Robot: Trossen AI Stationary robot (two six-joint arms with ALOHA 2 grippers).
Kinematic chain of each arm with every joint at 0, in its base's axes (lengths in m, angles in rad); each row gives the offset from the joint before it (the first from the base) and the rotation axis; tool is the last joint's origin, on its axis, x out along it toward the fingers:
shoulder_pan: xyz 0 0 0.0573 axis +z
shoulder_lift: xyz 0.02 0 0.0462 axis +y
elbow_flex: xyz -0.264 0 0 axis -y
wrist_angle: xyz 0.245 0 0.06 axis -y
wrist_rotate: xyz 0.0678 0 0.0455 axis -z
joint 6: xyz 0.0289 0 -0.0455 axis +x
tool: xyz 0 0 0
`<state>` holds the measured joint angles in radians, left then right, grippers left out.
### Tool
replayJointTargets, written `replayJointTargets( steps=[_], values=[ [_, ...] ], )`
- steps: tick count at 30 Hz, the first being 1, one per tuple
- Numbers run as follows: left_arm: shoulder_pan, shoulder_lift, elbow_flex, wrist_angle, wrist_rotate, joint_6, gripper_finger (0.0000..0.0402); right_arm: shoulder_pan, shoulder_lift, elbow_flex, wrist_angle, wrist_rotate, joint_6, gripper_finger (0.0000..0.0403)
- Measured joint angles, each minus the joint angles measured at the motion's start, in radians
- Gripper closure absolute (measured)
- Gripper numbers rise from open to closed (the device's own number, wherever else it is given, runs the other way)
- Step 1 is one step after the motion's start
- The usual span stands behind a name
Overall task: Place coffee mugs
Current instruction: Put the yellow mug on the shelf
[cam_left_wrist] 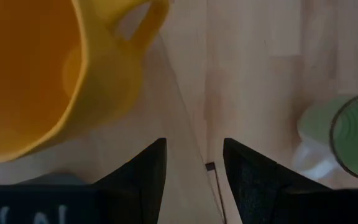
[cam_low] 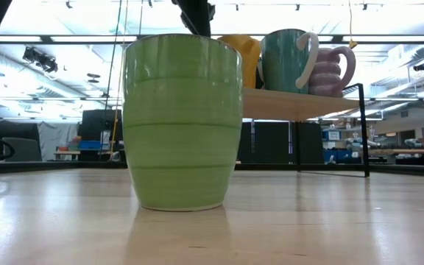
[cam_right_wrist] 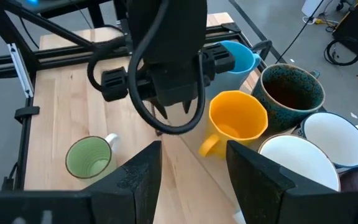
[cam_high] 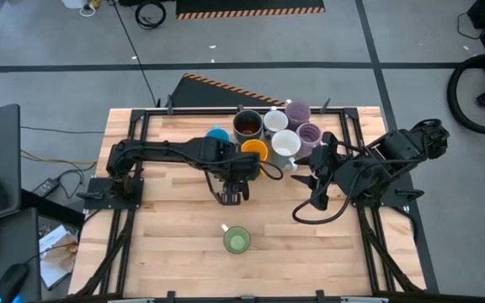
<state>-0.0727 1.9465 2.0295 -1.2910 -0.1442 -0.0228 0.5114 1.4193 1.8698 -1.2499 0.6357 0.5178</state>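
Standing by the worktop (cam_high: 167, 227), I see one mug set out and the rest waiting, so the job looks to be between placements. The cluster of mugs (cam_high: 278, 133) sits at the far edge, packed close. The green mug (cam_high: 237, 241) stands alone, upright, well apart from the cluster on the near side.

The left arm reaches in from its side, its pincer (cam_high: 231, 195) hanging empty with jaws apart, between the cluster and the green mug, just beside the orange mug (cam_high: 255, 152). The right pincer (cam_high: 320, 200) waits off to the cluster's right, also parted and holding nothing.

My guess is the orange mug comes next: the left pincer would need to turn back toward the cluster, catch rim or handle, then carry it out near the green one.
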Motion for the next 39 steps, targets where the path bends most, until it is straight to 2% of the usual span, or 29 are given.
replayJointTargets(
  steps=[7,15,39],
  values=[
    [0.002,0.000,-0.009,0.027,-0.076,-0.062,0.0235,-0.001,0.000,0.000,0.000,0.001,0.001,0.0218],
    [0.004,0.000,-0.009,0.046,-0.082,-0.065,0.0235,-0.002,0.000,0.000,0.000,0.010,-0.004,0.0218],
    [0.004,0.000,-0.009,0.113,-0.188,-0.069,0.0235,-0.002,0.001,0.000,0.053,0.011,-0.019,0.0218]
  ],
)
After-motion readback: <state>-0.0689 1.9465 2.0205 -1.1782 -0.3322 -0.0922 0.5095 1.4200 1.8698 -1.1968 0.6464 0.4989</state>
